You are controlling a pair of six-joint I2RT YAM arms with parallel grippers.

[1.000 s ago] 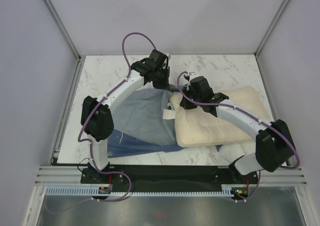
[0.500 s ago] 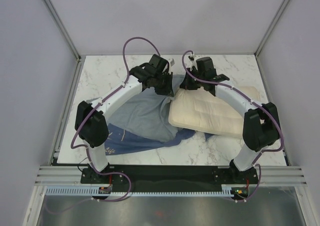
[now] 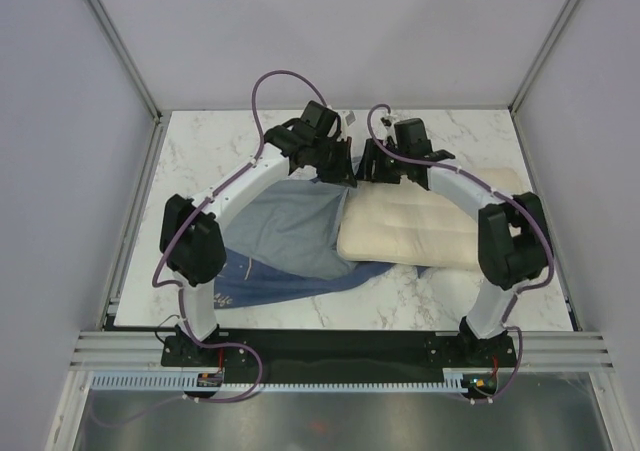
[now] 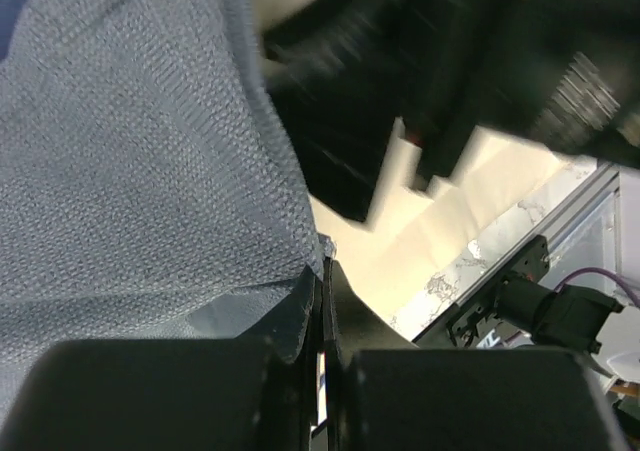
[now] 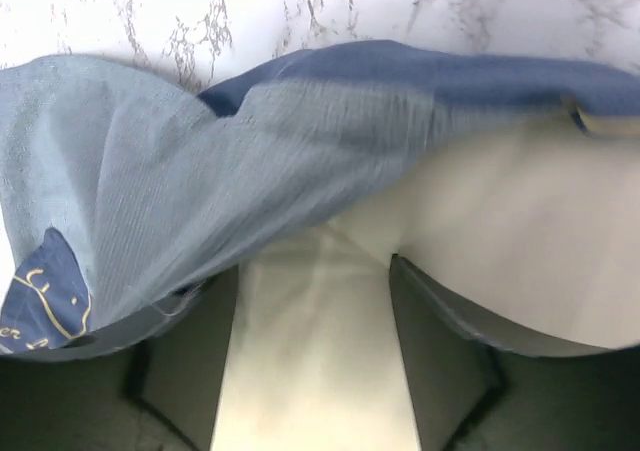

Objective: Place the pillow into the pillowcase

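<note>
My left hand grips the pillowcase; my right hand is spread over the pillow.
Left fingers are pressed together on the cloth's grey-blue edge, holding it up. The right hand, just beside it, has its fingers apart with cream pillow showing between them. The pillow lies right of the pillowcase on the counter, its left end on some blue cloth.
</note>
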